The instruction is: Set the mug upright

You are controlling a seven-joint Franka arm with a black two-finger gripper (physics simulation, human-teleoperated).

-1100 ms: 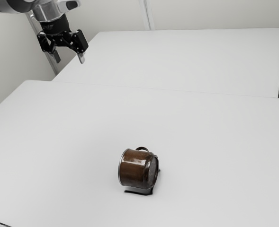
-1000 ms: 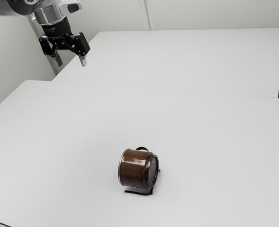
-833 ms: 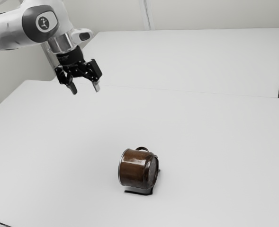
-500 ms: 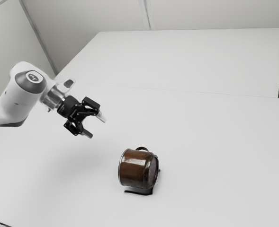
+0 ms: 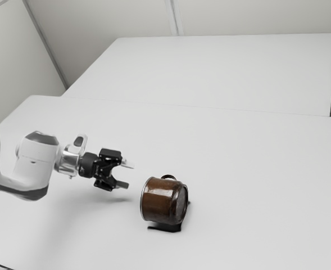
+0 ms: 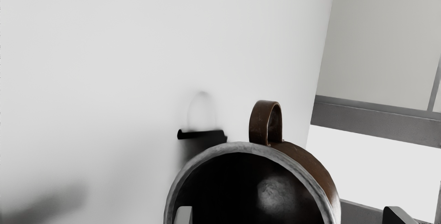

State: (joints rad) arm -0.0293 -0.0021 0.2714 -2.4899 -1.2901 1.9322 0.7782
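Observation:
A brown mug [image 5: 162,201] lies on its side on the white table, its rim facing the exterior view's left and its base the right. The gripper [image 5: 125,175] is open and level, pointing at the mug's mouth with a small gap between them. In the wrist view the mug's dark inside [image 6: 237,186] faces the camera, its brown handle [image 6: 265,122] sticking out from the wall. The open gripper [image 6: 287,215] has one fingertip in front of the mouth and the other out beyond the mug's side.
The white table [image 5: 255,169] extends around the mug. A thin black piece [image 5: 164,228] is beside the mug's lower side. Another white surface [image 5: 227,73] stands behind, near the wall.
My arm has come down from the exterior view's upper left toward the table, and the hand has tilted from pointing downward to level, facing the mug. The mug has stayed where it was.

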